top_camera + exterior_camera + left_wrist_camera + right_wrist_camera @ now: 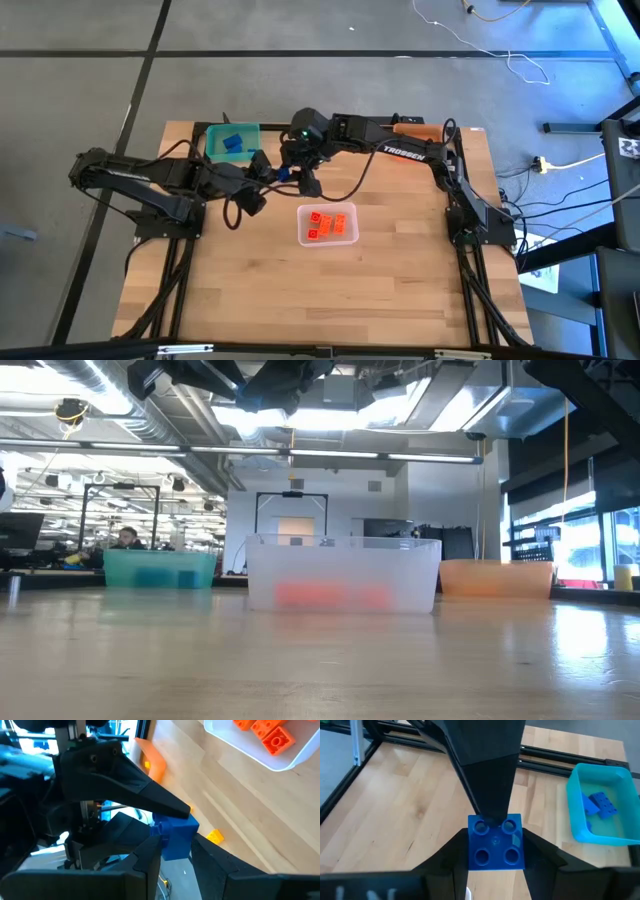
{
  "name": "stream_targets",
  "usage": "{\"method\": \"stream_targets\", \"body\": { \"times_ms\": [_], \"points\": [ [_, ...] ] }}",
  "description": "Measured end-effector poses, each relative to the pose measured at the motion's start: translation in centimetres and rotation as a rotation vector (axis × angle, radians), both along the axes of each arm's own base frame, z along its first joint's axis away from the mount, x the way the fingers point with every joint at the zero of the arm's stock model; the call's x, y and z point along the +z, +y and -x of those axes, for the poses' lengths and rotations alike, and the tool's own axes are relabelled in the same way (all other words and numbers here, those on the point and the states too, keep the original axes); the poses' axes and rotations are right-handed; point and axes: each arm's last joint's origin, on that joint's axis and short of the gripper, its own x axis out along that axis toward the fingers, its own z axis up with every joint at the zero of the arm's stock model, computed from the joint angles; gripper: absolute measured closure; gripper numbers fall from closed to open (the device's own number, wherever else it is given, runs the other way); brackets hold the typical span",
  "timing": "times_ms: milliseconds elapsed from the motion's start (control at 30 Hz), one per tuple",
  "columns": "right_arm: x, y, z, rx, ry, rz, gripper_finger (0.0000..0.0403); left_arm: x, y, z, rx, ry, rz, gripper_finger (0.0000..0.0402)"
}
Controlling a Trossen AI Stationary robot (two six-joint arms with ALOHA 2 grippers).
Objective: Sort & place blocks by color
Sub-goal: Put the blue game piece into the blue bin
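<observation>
A blue block (495, 842) hangs in the air over the far middle of the table, between the teal bin (232, 142) and the clear bin (328, 225). My left gripper (268, 178) comes at it from the table's left and my right gripper (296, 176) from the right. Both are shut on it. The teal bin holds at least three blue blocks (600, 804). Red-orange blocks (328, 224) lie in the clear bin. A small yellow block (215, 836) lies on the table. My left gripper pinches the blue block between its two fingers (150, 855). One finger lies on the studded top at the far pair of studs (494, 822); the block hides the other. The fingers slant down from the table's left. The block is clear of the table. My right gripper pinches the same block by two opposite side walls (471, 851), one finger on each, with the studded top facing its camera. Its fingers slant down from the table's right and cross the left gripper's fingers. The block hangs clear of the wood.
An orange bin (497, 577) stands at the far right, under my right arm. The teal bin (158, 568) stands in a row with it, and the clear bin stands nearer. Bare wood lies toward the near edge.
</observation>
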Motion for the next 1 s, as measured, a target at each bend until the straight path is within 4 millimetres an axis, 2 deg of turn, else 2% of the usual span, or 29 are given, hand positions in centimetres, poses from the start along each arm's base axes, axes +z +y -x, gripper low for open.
{"method": "stream_targets", "body": {
  "times_ms": [367, 633, 1000],
  "points": [
    [0.2, -1.1, 0.1, 0.004, -0.021, -0.054, 0.0263, 0.0, 0.0, 0.0, 0.000, 0.012, -0.025, 0.0301],
    [0.2, -1.6, 0.2, -0.007, -0.024, -0.053, 0.0264, 0.1, 0.1, 0.0, 0.061, -0.031, 0.022, 0.0302],
    [0.2, -2.6, 0.4, -0.029, -0.029, -0.052, 0.0263, 0.3, -0.4, 0.2, 0.186, -0.089, -0.020, 0.0346]
  ]
}}
